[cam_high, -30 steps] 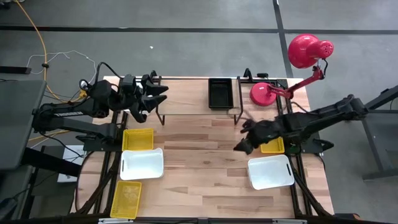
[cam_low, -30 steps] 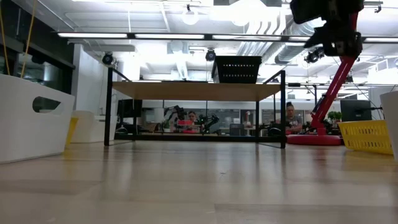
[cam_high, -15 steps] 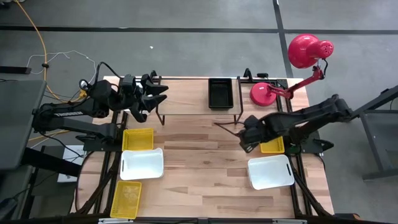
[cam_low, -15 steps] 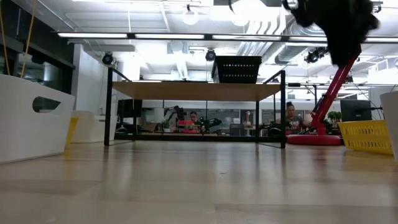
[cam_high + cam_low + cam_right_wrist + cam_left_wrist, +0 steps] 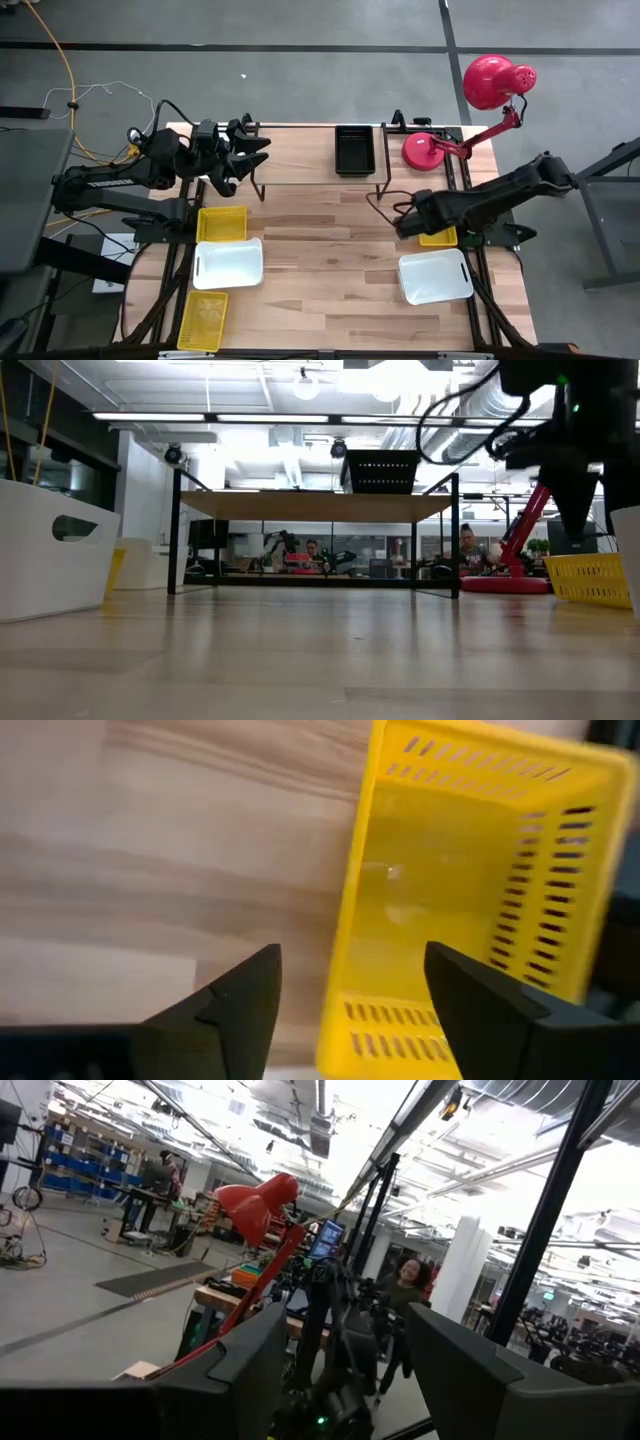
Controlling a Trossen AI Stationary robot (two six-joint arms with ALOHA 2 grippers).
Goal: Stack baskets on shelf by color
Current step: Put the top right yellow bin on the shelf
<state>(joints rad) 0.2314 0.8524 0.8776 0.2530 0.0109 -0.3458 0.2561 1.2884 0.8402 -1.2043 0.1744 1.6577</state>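
Yellow basket [image 5: 470, 890] sits beneath the partly open, empty right pincer [image 5: 350, 985].

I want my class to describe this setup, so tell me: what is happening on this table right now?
Two robot arms are sorting baskets onto a shelf. One black basket already sits on its wood top. The right tool, fingers open, is above the table beside a yellow basket and holds nothing. The left tool waits open at the shelf's left end. Two more yellow baskets and three white baskets lie on the table.
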